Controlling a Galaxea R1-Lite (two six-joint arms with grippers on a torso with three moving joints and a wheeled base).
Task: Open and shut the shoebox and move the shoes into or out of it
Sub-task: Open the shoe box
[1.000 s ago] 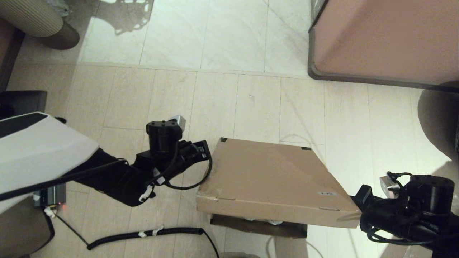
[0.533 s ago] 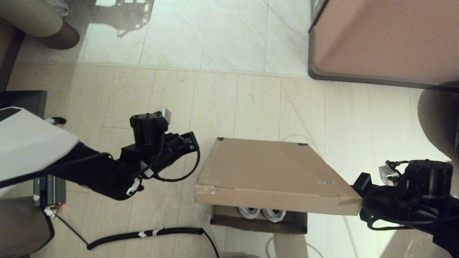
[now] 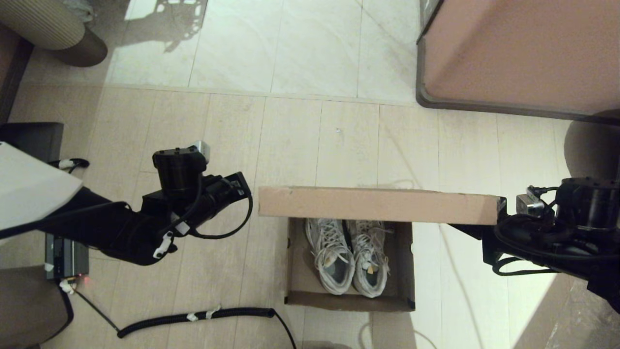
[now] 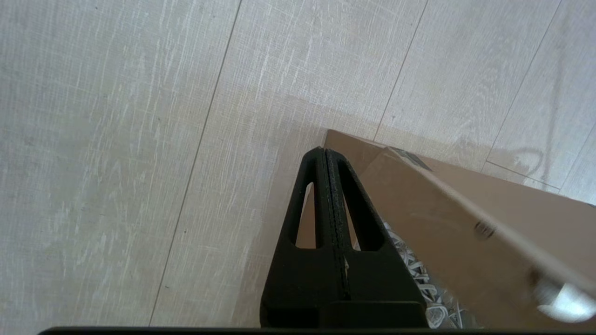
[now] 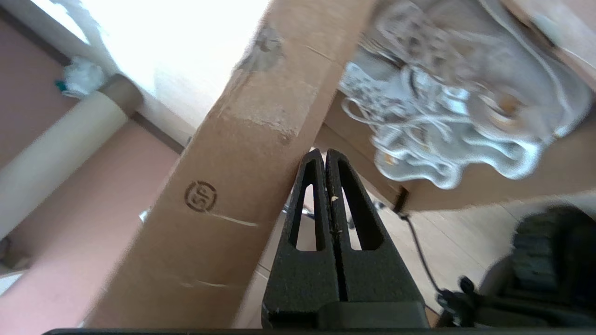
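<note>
Floor: pale wood-look planks, lighter tile further out. Pinkish-brown furniture block sits at the far right of the head view, well clear of the work.

Shoebox: plain brown cardboard, on the floor straight ahead of the robot, between the two arms. Lid is swung up on its hinge and stands roughly on edge over the far side of the box, so head view sees mostly its thin front flap. Interior is exposed.

Shoes: white lace-up pair, side by side inside the box, touching each other, heels toward the robot, toes toward the lid. Both are fully within the box walls.

Right arm: right tool is at the right end of the raised lid. Fingers are pressed together, nothing between them. In the right wrist view the tips sit against the lid's cardboard edge; a round stamp is visible on that flap, shoes blurred beyond it.

Left arm: left tool is off to the left of the box, close to the lid's left corner, apart from it in the head view. Fingers together, gripping nothing.

Black coiled cable lies on the floor near the robot, left of the box.
</note>
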